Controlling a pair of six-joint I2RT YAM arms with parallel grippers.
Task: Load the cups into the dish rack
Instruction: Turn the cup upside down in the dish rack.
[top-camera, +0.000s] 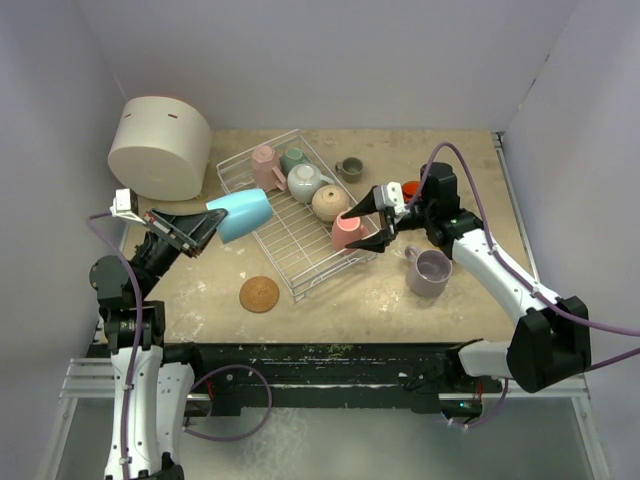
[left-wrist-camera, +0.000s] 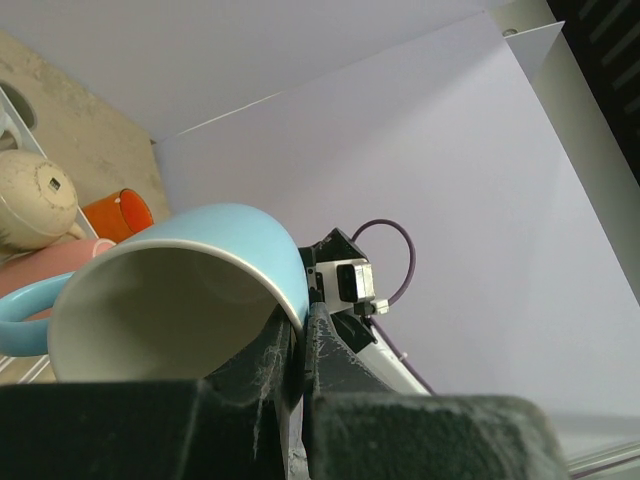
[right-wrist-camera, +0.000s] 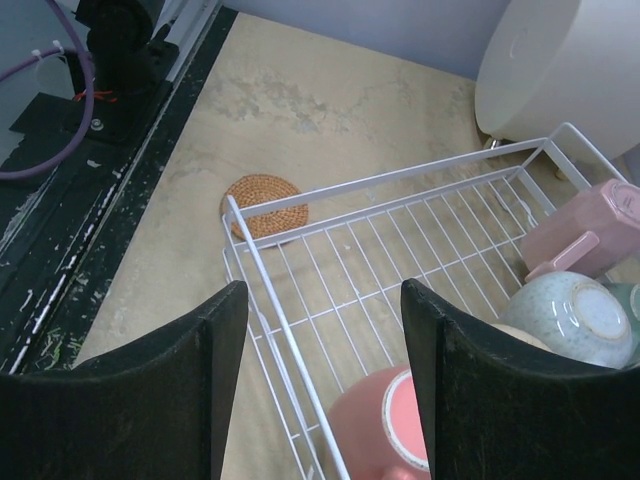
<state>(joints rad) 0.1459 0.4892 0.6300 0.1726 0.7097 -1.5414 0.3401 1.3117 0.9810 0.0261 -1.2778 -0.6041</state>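
Nine cups (top-camera: 330, 202) in view, five in the rack (top-camera: 290, 250), one blue cup (top-camera: 243, 213) clamped by its rim in the left gripper (top-camera: 207, 227) at the rack's left side, three on the table (top-camera: 350, 300) to its right, olive cup (top-camera: 349, 169), orange cup (top-camera: 411, 188), lilac cup (top-camera: 430, 272), right gripper (top-camera: 362, 226) spread wide over the coral cup (top-camera: 347, 233), one coaster (top-camera: 259, 294), one container (top-camera: 160, 147)

Smooth glazed light blue cup (top-camera: 243, 213), white coated-wire dish rack (top-camera: 295, 250), woven coaster (top-camera: 259, 294), rough mottled tabletop (top-camera: 360, 300)
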